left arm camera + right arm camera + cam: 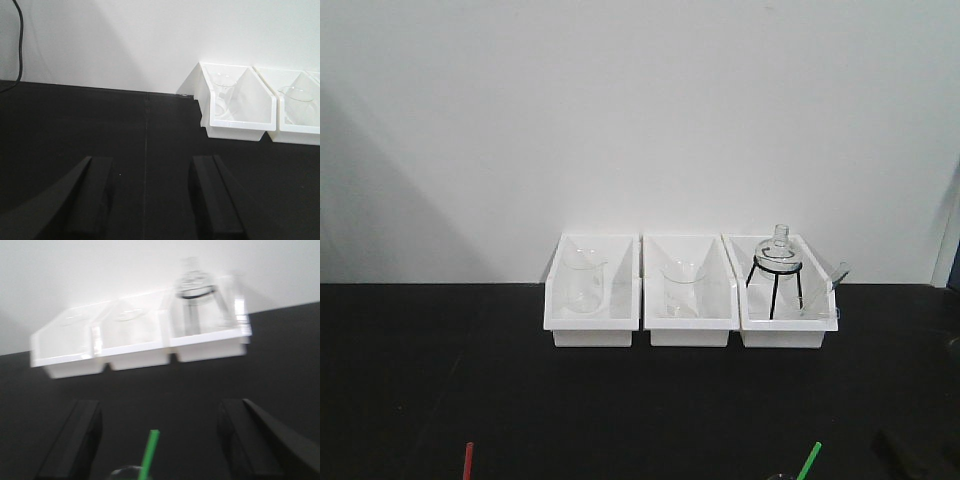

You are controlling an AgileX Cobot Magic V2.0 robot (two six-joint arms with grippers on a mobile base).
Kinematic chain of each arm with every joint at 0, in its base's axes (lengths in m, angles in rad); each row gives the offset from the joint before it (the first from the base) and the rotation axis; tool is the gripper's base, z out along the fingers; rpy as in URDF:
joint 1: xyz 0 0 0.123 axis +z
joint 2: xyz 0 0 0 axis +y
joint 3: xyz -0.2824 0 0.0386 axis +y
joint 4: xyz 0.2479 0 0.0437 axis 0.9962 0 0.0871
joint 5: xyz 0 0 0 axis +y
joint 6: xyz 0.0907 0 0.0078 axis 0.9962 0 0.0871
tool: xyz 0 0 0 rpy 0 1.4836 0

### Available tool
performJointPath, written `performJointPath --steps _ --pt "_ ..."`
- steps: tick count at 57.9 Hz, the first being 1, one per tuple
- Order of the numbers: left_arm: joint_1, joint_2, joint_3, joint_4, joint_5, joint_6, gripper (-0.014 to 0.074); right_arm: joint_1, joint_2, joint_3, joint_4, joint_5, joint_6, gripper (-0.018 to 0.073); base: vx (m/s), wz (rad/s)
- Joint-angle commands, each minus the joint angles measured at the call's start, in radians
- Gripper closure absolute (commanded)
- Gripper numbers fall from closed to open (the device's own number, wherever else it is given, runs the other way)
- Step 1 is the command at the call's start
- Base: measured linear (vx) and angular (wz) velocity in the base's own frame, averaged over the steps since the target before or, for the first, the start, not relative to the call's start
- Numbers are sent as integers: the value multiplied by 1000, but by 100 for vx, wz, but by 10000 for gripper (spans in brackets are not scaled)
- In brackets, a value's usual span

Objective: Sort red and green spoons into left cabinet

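The left gripper (150, 200) is held wide open and empty; the right gripper (160, 440) is spread wide too, with the slim bright green plastic spoon (148, 455) seen between its jaws, not gripped. The slim bright red plastic spoon (469, 460) is seen untouched at the front of the black table (620, 400). No cabinet is in view; both spoons are judged unsorted

A plain white wall (640, 110) rises behind a matte black tabletop (430, 390), softly shadowed at left.

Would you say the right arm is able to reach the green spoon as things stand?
Probably yes: the right hand is open, and the green spoon shows between its fingers with nothing blocking it. That view is blurred, so the height gap is unclear.
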State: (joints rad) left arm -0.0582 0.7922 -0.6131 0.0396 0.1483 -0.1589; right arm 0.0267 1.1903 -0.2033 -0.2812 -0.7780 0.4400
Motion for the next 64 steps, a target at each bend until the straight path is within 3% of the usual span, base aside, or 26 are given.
performJointPath --steps 1,20,64 --pt "-2 -4 -37 -7 -84 -2 126 -3 101 -21 -79 -236 28 38 0 0" --pt "-2 -4 -37 -7 -83 -2 126 -3 428 -40 -72 -561 28 38 0 0" --pt "-2 -4 -37 -7 -80 -2 126 -3 658 -224 -155 -562 62 38 0 0"
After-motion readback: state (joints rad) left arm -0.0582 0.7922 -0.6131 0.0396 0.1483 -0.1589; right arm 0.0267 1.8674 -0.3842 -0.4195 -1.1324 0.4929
